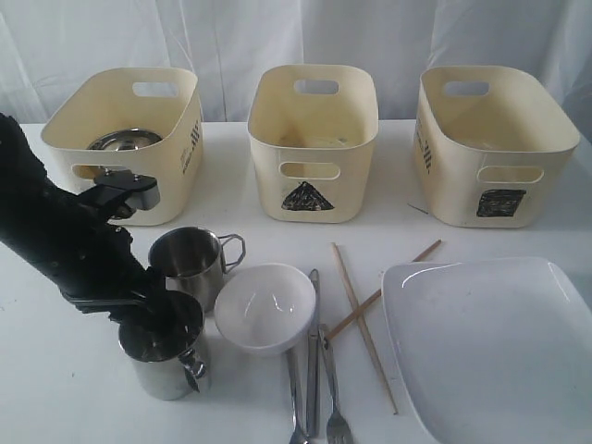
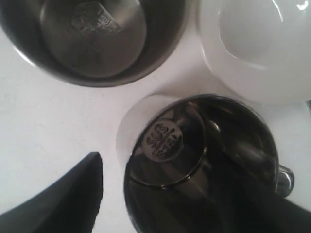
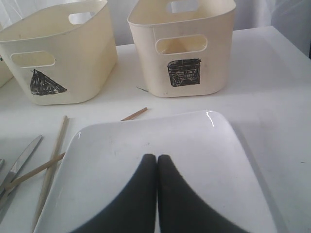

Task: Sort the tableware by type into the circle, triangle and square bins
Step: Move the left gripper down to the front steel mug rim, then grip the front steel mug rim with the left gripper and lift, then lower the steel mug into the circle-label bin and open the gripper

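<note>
Your near steel mug (image 1: 168,363) stands upright on the table (image 1: 55,407), near the small white bowl (image 1: 265,305). Expect it to be light, rigid and slick, so take it across the rim wall rather than by the handle. Your left gripper (image 1: 148,313) hangs over it spread wide. One finger (image 2: 68,199) is outside the wall; the other seems to sit by the handle, though it blurs into the dark steel. It pinches nothing. Your right gripper (image 3: 156,194) is pressed together, empty, above the large white plate (image 3: 204,141).
</note>
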